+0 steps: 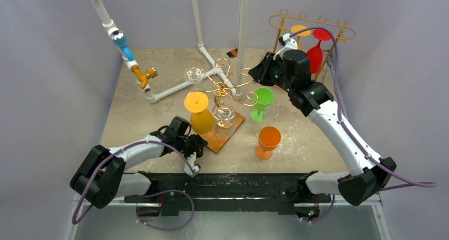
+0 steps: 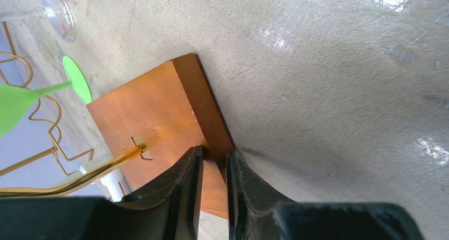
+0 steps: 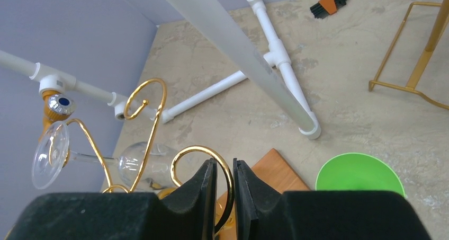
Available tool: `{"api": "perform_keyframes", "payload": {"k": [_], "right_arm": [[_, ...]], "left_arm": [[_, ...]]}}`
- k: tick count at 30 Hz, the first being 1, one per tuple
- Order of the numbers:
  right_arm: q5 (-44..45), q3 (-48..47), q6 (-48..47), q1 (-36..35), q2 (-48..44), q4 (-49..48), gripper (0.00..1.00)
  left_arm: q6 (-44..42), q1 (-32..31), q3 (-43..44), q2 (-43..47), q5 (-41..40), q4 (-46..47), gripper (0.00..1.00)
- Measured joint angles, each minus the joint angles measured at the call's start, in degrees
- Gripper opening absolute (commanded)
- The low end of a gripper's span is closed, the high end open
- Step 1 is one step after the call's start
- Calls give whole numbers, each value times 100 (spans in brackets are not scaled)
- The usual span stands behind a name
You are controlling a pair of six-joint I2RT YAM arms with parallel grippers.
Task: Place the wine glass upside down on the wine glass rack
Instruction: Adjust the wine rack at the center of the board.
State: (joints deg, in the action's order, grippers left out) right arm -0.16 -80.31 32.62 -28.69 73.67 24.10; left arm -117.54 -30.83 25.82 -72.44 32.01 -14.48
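A green wine glass (image 1: 261, 102) and an orange wine glass (image 1: 267, 142) stand upright on the table (image 1: 312, 144), just right of the gold wire rack (image 1: 222, 90). Neither is held. On the rack, a yellow glass (image 1: 200, 113) and a clear glass (image 1: 225, 117) hang bowl-down.

My right gripper (image 3: 224, 166) is up at the rack's right side, its jaws drawn nearly together with a curled gold hook (image 3: 198, 148) pinched between them. My left gripper (image 2: 214, 155) is low at the table, clenched on the near corner of the rack's wooden base (image 2: 153, 107).

I judge this a steadying or repositioning step: both my grippers hold the rack, and no glass has been picked up yet. The next move, as I see it, calls for settling the rack, letting go of the hook, then reaching my right arm to the green glass, gripping its stem, and turning it over without knocking the clear glass beside it.
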Motion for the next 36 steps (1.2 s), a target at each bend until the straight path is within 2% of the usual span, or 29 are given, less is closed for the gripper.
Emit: {"api": "perform_keyframes", "payload": {"k": [3,5,8,22,29,36], "right_arm": [[-2,63,72,13,-31,-57,20],[4,138,140,17,-90,-107,26],[37,240,201,26,-184,-138,30],[96,365,275,55,-313,-149,29],[275,494,332,63,-463,-142,40],[345,494,372,59,-468,-13,58]], "left_arm": [[2,2,0,-20,-4,15,13],[4,9,17,-63,-2,17,12],[4,52,74,-131,17,28,12],[4,210,210,-339,37,138,14],[2,555,415,-651,-50,380,15],[2,800,505,-533,-767,321,21]]}}
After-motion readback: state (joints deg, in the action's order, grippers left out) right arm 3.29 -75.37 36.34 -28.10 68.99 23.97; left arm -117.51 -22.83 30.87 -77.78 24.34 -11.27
